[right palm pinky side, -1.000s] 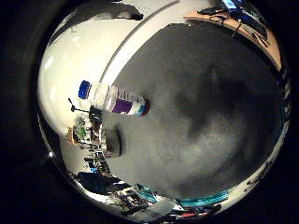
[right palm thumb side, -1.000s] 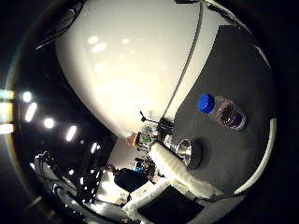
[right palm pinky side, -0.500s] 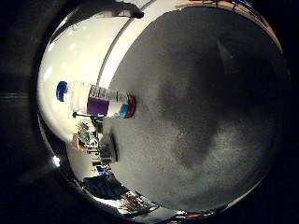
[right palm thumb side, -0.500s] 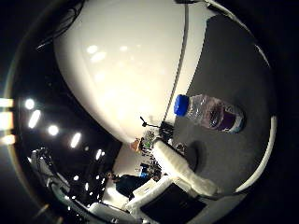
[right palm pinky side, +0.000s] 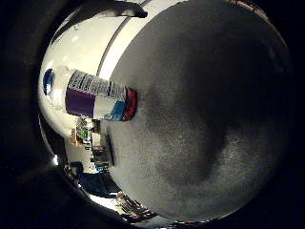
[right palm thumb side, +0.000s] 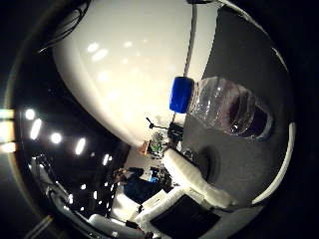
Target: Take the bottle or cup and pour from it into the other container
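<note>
One clear bottle (right palm thumb side: pixel 227 107) with a blue cap (right palm thumb side: pixel 180 94) and a purple label stands upright on the dark grey mat (right palm pinky side: pixel 205 119), near the mat's edge and close to the palm. The hand (right palm thumb side: pixel 197 180) reaches out nearby; whether it is clenched cannot be told.
</note>
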Controlling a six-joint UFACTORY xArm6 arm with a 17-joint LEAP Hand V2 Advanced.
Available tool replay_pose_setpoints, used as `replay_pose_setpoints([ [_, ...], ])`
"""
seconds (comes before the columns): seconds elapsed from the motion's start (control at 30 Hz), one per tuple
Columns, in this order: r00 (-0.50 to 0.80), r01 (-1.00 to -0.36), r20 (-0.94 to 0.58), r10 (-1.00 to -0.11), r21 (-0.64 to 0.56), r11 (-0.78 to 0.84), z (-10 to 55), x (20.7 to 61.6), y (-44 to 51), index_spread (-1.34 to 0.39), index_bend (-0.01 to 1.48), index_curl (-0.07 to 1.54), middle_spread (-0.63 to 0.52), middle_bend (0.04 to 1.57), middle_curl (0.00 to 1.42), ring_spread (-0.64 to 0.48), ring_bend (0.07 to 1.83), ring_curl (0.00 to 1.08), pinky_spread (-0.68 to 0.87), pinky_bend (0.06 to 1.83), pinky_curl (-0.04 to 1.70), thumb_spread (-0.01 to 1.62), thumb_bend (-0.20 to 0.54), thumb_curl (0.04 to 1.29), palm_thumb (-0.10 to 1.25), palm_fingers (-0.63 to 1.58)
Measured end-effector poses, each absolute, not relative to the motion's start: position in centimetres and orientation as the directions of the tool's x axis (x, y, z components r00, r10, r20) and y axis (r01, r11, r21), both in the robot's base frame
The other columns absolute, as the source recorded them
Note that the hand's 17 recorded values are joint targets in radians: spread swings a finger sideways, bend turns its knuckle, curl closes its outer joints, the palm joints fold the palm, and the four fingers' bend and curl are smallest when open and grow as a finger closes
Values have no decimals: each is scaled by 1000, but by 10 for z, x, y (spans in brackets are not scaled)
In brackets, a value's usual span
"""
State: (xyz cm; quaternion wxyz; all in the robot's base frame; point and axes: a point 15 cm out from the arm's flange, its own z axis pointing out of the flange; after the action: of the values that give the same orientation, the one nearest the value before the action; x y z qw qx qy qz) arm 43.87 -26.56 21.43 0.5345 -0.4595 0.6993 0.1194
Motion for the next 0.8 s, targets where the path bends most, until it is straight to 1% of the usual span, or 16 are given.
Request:
replay_pose_setpoints([
  [0.23,2,-792,-851,-526,-323,518,208,454,-247,-165,155,285,94,316,360,194,562,225,432,859,-4,1104,-22,322,537,143],
  [0.37,3,-795,-852,-523,-319,516,204,457,-241,-155,171,295,68,334,365,182,580,225,408,849,-4,1104,-22,324,536,215],
  [0.6,34,-813,-852,-523,-328,481,208,471,-217,-161,172,303,23,360,373,120,700,241,364,886,-10,1099,-18,326,553,360],
  [0.63,38,-816,-851,-523,-329,476,209,472,-213,-161,172,301,14,381,378,103,733,243,349,886,-17,1096,-19,328,559,415],
  [0.7,41,-821,-853,-520,-325,468,208,474,-208,-179,186,309,-27,519,423,41,830,261,281,872,-19,1092,-18,330,586,594],
  [0.73,45,-826,-853,-520,-325,462,208,475,-204,-188,200,323,-45,572,444,21,841,268,248,870,-19,1088,-17,332,595,642],
  [0.8,49,-835,-859,-510,-316,451,206,477,-197,-204,199,346,-70,622,472,-30,912,293,159,902,-16,1089,-21,331,604,724],
])
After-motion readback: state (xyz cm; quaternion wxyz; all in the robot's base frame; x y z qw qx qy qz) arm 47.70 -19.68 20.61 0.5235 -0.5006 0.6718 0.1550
